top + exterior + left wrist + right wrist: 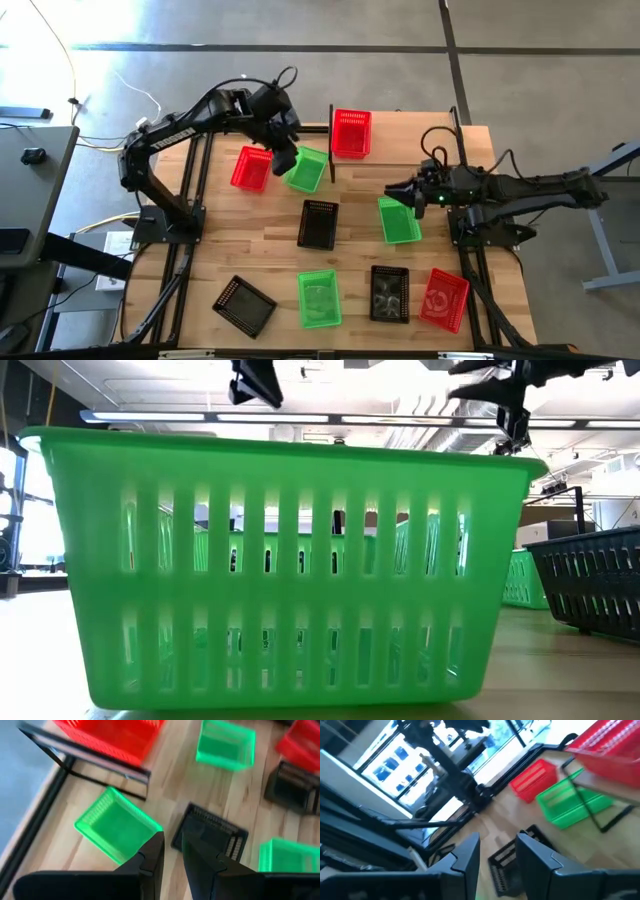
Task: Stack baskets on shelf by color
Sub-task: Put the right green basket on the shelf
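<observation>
Counted 4 near baskets (319,298) untouched along the front edge: 2 black, 1 green, 1 red. Mid-table, noted a black basket (318,223) and a green basket (399,220) just beside the right gripper (395,190), spread and empty. Farther off, saw the left gripper (287,158) hovering over a second green basket (305,172), fingers narrowly parted, pinching nothing; judged a pick not yet begun. Needed lowering astride 1 wall, clear of the red basket (250,168) alongside. Farthest, spotted 1 shelved red basket (351,133) on the shelf (405,135), bare board beside it.
</observation>
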